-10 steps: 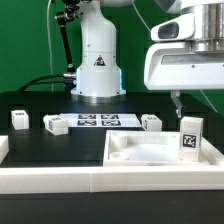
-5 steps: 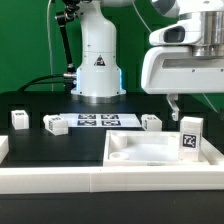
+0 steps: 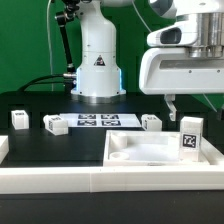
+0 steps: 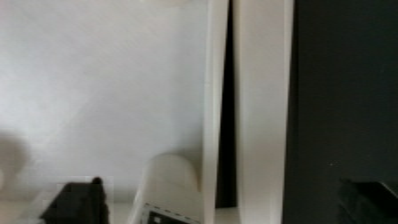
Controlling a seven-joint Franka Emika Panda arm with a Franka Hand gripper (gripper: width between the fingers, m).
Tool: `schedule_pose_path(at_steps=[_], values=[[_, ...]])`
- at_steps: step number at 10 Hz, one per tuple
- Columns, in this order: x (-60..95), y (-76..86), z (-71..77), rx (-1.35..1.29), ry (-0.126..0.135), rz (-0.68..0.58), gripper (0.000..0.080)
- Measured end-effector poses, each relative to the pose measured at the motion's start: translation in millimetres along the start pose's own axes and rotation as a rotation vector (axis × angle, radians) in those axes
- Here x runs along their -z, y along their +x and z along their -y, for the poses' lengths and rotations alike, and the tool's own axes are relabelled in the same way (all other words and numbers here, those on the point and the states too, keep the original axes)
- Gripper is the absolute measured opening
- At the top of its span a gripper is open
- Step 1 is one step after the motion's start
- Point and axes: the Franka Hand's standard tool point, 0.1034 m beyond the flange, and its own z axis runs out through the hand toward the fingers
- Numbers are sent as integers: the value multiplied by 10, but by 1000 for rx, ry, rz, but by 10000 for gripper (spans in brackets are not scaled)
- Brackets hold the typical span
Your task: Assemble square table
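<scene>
**Operator:** Where is my gripper?

**Spotter:** Your gripper (image 4: 219, 205) hangs over the square slab (image 3: 150, 152), above its near corner on the exterior view's right. Your jaws stand wide apart and clamp nothing. In the exterior view one finger (image 3: 172, 103) points down, clear of the slab.

**Operator:** And the wrist view?

**Spotter:** You see both dark fingertips (image 4: 75, 202) well apart. The slab's raised rim and a white block (image 4: 169, 178) lie between them, and neither fingertip touches the block.

**Operator:** Where are the legs?

**Spotter:** The upright leg (image 3: 190, 135) stands at that same near corner of the slab, its tag facing the camera. It stands inside the rim. A second leg (image 3: 151, 122) sits just beyond the slab's far edge. The third leg (image 3: 55, 124) and fourth leg (image 3: 19, 119) sit well apart from the slab, toward the exterior view's left, on the black table (image 3: 30, 142).

**Operator:** What else?

**Spotter:** The marker board (image 3: 97, 121) lies flat beyond the slab's far edge, between the second and third legs. The low border wall (image 3: 60, 180) runs along the slab's near edge.
</scene>
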Motion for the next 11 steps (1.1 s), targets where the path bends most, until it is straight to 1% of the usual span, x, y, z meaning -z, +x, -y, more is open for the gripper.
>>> schedule_pose_path(at_steps=[1,2,4,5,7,9,10,11], values=[[8,-74,-19,0,2,-8,649],[1,-204,-42,4,4,-17,649],[-47,-545,-16,18,9,-18,649],[-68,-654,-7,25,8,-14,649],[-70,-701,2,30,8,-9,649],[-92,-795,-1,35,5,3,649],[-98,-846,-15,45,5,1,649],[-114,-930,-68,89,5,-13,649]])
